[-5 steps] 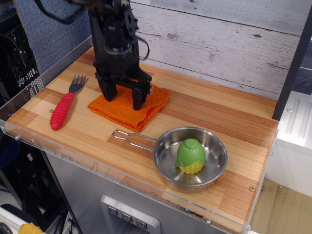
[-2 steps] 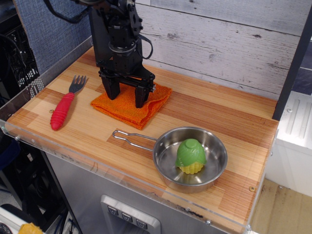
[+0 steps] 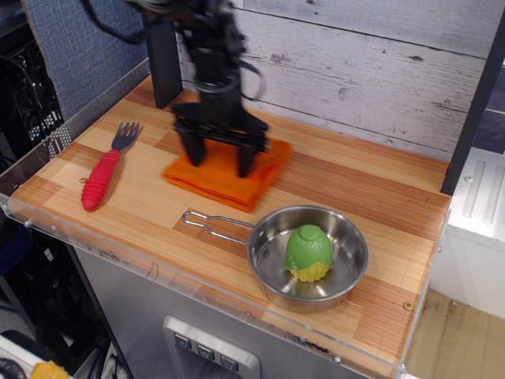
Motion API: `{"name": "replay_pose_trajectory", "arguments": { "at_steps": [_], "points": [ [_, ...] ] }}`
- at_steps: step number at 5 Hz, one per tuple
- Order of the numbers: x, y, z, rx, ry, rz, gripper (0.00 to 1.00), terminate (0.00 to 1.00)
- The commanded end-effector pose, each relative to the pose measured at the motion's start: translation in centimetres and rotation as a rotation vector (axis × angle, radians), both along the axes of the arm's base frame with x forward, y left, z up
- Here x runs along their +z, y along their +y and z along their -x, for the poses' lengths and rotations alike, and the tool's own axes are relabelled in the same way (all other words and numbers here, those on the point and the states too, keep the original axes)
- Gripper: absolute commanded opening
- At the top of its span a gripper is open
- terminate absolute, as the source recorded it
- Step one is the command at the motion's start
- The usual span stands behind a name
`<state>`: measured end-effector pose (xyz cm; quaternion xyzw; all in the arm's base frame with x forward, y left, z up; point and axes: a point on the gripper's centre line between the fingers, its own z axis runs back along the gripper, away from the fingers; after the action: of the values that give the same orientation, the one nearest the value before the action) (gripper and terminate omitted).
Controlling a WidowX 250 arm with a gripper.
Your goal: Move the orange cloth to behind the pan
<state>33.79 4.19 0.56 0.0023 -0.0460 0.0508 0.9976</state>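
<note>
The orange cloth (image 3: pixel 225 175) lies folded on the wooden table, behind and to the left of the pan (image 3: pixel 341 278). The pan is shiny steel, and its wire handle (image 3: pixel 215 226) points left. My gripper (image 3: pixel 221 156) stands upright over the cloth, blurred by motion. Its two black fingers (image 3: pixel 247 160) are spread apart, and their tips press down on the cloth's middle. No fold of cloth is visibly pinched between them.
A green and yellow toy corn (image 3: pixel 308 253) sits inside the pan. A red-handled fork (image 3: pixel 104 175) lies at the left. A plank wall (image 3: pixel 355 71) runs along the back. A clear plastic lip (image 3: pixel 197 286) edges the table's front.
My gripper has moved right along the table. The orange cloth has slid right with it, closer to the spot behind the pan. The pan, corn and fork have not moved.
</note>
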Motion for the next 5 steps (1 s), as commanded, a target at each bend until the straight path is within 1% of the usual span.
{"name": "replay_pose_trajectory", "arguments": {
  "at_steps": [1,3,4,5],
  "points": [
    [-0.9,-6.8,0.8,-0.036,0.009,0.017,1.00,0.00],
    [-1.5,-11.6,0.9,0.028,0.006,0.012,1.00,0.00],
    [-1.9,-13.4,1.1,0.055,0.012,0.015,1.00,0.00],
    [-2.0,-14.2,1.2,0.061,0.016,0.018,1.00,0.00]
  ]
}}
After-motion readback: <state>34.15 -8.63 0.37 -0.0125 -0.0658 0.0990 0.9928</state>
